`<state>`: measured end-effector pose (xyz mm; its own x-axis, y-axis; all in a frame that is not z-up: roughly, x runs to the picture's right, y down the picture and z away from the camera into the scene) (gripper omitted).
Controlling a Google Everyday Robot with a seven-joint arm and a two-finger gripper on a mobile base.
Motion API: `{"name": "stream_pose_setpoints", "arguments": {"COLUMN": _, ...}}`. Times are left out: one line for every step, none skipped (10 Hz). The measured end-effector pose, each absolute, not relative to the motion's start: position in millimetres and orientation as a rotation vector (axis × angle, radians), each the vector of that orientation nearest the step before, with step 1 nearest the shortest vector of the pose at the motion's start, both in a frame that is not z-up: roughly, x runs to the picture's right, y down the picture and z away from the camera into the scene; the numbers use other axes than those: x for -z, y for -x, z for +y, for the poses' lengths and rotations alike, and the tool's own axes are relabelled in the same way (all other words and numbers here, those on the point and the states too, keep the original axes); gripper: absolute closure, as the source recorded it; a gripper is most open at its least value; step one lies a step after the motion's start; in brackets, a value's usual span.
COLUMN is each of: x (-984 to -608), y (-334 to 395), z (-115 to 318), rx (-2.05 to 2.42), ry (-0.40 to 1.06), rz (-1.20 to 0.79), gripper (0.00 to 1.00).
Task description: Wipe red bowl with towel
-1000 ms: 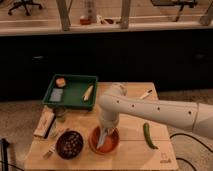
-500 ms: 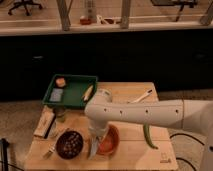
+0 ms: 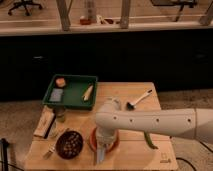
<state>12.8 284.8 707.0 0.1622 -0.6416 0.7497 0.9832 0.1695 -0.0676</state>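
The red bowl (image 3: 115,143) sits on the wooden table near its front edge, and the arm covers most of it. My gripper (image 3: 102,142) points down over the bowl's front middle, at the end of the white arm (image 3: 150,122) that reaches in from the right. It is shut on the towel (image 3: 100,154), a pale strip that hangs from it and trails over the bowl's front-left rim onto the table.
A dark brown bowl (image 3: 69,144) with speckled contents stands just left of the red bowl, with a fork (image 3: 50,149) beside it. A green tray (image 3: 75,95) with small items is at the back left. A green vegetable (image 3: 150,141) lies to the right, a spoon (image 3: 139,99) at the back right and a packet (image 3: 44,122) at the left edge.
The arm has moved toward the front and its elbow has come lower across the table. The gripper has shifted from the bowl's middle to its front side, dragging the towel toward the front-left rim.
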Motion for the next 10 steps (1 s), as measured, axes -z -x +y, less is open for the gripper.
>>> {"name": "stream_pose_setpoints", "arguments": {"x": -713.4, "y": -30.5, "z": 279.9, "rx": 1.249, "ry": 0.654, "rz": -0.645, "gripper": 1.00}}
{"name": "stream_pose_setpoints", "arguments": {"x": -718.3, "y": -37.1, "z": 273.9, "rx": 1.231, "ry": 0.655, "rz": -0.640, "gripper": 1.00}}
{"name": "stream_pose_setpoints", "arguments": {"x": -723.9, "y": -42.9, "z": 267.2, "rx": 1.214, "ry": 0.662, "rz": -0.632, "gripper": 1.00}}
{"name": "stream_pose_setpoints", "arguments": {"x": -732.5, "y": -42.7, "z": 255.0, "rx": 1.203, "ry": 0.666, "rz": -0.627, "gripper": 1.00}}
{"name": "stream_pose_setpoints", "arguments": {"x": -739.8, "y": -39.2, "z": 242.7, "rx": 1.200, "ry": 0.670, "rz": -0.624, "gripper": 1.00}}
{"name": "stream_pose_setpoints", "arguments": {"x": -744.2, "y": -32.7, "z": 234.2, "rx": 1.205, "ry": 0.672, "rz": -0.623, "gripper": 1.00}}
{"name": "stream_pose_setpoints", "arguments": {"x": -745.6, "y": -24.9, "z": 229.2, "rx": 1.214, "ry": 0.672, "rz": -0.623, "gripper": 1.00}}
{"name": "stream_pose_setpoints", "arguments": {"x": -744.4, "y": -15.3, "z": 225.7, "rx": 1.228, "ry": 0.672, "rz": -0.622, "gripper": 1.00}}
{"name": "stream_pose_setpoints", "arguments": {"x": -741.8, "y": -1.2, "z": 224.1, "rx": 1.252, "ry": 0.668, "rz": -0.627, "gripper": 1.00}}
{"name": "stream_pose_setpoints", "arguments": {"x": -738.4, "y": 13.1, "z": 225.3, "rx": 1.282, "ry": 0.663, "rz": -0.635, "gripper": 1.00}}
